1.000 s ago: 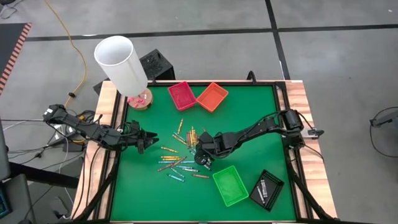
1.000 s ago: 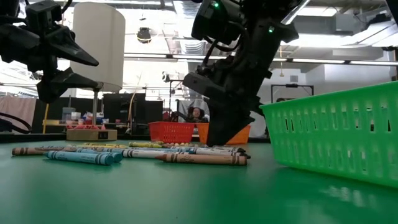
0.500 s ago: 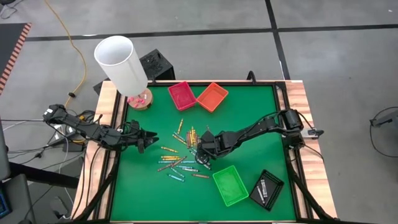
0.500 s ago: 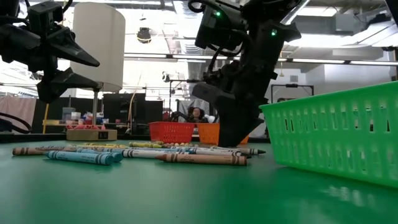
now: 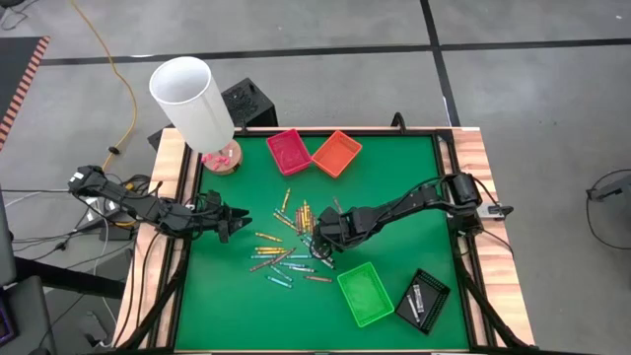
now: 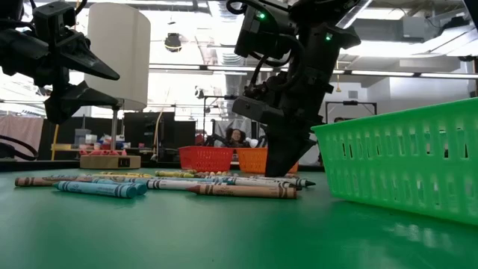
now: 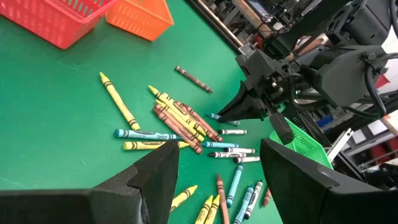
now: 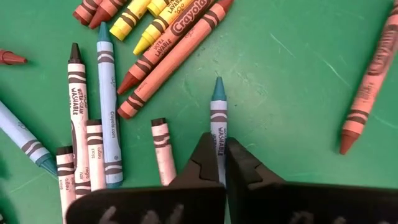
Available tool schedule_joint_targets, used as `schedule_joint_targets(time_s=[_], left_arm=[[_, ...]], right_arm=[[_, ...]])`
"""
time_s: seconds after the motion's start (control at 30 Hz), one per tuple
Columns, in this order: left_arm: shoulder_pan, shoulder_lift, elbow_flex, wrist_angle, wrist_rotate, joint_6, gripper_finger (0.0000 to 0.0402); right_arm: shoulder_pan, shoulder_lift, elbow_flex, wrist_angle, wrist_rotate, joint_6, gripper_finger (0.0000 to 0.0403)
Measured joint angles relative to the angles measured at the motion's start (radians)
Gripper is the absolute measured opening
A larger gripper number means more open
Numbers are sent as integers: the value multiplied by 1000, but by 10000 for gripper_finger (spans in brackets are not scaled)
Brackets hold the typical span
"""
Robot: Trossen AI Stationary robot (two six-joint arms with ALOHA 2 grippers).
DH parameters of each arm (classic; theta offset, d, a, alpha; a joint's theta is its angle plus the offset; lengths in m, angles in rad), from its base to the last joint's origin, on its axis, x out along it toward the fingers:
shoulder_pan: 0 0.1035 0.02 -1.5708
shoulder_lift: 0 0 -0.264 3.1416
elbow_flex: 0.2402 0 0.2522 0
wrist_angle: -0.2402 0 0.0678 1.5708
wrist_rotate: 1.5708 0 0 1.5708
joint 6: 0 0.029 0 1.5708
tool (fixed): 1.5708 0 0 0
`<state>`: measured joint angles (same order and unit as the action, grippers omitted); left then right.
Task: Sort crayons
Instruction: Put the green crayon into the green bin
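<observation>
Teal-tipped crayon [image 8: 218, 124] sat pinched in the right gripper [image 8: 219, 160], whose jaws had just closed mid-frame; left gripper [image 7: 214, 163] waited, jaws wide, left of the pile.

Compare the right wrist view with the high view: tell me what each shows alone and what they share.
Only the right wrist view: the right tool shut on a teal-tipped crayon, label print legible on nearby crayons.

Only the high view: the left tool waiting at the mat's left side, the green tray, black tray, red tray, orange tray.

Both: the scattered crayon pile on the green mat.
</observation>
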<state>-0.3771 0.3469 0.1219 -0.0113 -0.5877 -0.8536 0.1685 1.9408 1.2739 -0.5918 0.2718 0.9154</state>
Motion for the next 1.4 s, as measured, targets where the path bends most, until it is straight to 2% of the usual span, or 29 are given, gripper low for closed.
schedule_joint_targets(time_s=[0.33,0.6,0.77,1.17,1.4], left_arm=[[0,0,0,0,-5,1,215],[0,0,0,0,-8,7,215],[0,0,0,0,-11,7,215],[0,0,0,1,-20,14,215],[0,0,0,1,-27,18,215]], right_arm=[[2,8,110,-84,18,-47,2],[12,6,238,-247,86,-60,1],[42,6,323,-322,93,-60,0],[199,3,471,-348,53,-55,0],[335,3,513,-402,33,82,0]])
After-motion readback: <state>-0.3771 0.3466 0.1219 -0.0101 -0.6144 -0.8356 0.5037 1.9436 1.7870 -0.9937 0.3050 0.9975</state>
